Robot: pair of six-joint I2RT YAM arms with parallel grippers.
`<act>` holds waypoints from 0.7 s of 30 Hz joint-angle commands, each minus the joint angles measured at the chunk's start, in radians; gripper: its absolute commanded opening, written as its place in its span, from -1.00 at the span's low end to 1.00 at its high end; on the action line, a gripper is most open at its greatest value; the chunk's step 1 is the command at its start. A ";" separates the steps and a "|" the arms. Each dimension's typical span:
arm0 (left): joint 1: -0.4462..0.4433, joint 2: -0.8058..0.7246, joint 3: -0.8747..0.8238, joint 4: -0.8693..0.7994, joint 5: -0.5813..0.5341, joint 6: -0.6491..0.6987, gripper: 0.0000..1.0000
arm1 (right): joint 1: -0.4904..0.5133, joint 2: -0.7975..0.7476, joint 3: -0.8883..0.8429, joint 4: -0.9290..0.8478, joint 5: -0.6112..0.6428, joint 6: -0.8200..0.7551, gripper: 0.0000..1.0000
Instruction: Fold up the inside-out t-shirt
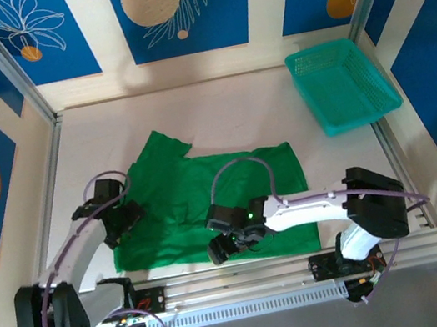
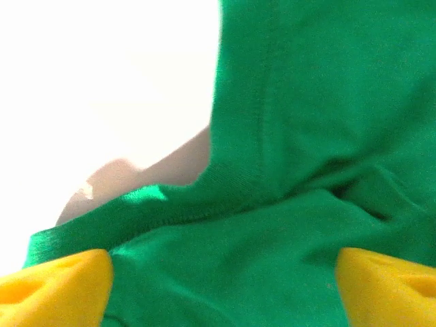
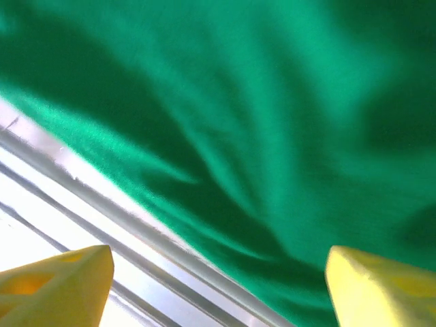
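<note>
The inside-out t-shirt [image 1: 206,191] lies flat and wrinkled on the white table, bright green, with one sleeve pointing to the far left. My left gripper [image 1: 123,221] hovers over the shirt's left edge. In the left wrist view its yellow fingertips [image 2: 58,286] stand wide apart, the left gripper [image 2: 225,286] open over a seam fold of the t-shirt [image 2: 306,136]. My right gripper [image 1: 223,239] is at the shirt's near edge. Seen from the right wrist, the right gripper [image 3: 218,286] is open above the t-shirt's hem [image 3: 272,136], nothing pinched.
A teal mesh basket [image 1: 344,84] stands at the far right of the table. An aluminium rail [image 1: 247,277] runs along the near edge, just under the shirt's hem, and shows in the right wrist view as the rail [image 3: 102,204]. Patterned walls enclose the table.
</note>
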 commanded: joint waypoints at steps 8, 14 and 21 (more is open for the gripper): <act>-0.017 0.163 0.399 0.230 0.204 0.271 0.99 | -0.614 -0.211 0.099 -0.170 0.246 -0.375 1.00; -0.020 0.681 0.841 0.110 0.396 0.498 0.78 | -1.033 -0.124 0.148 -0.079 -0.145 -0.510 0.75; -0.020 1.068 1.192 -0.053 0.408 0.666 0.76 | -1.192 0.013 0.229 -0.091 -0.323 -0.563 0.50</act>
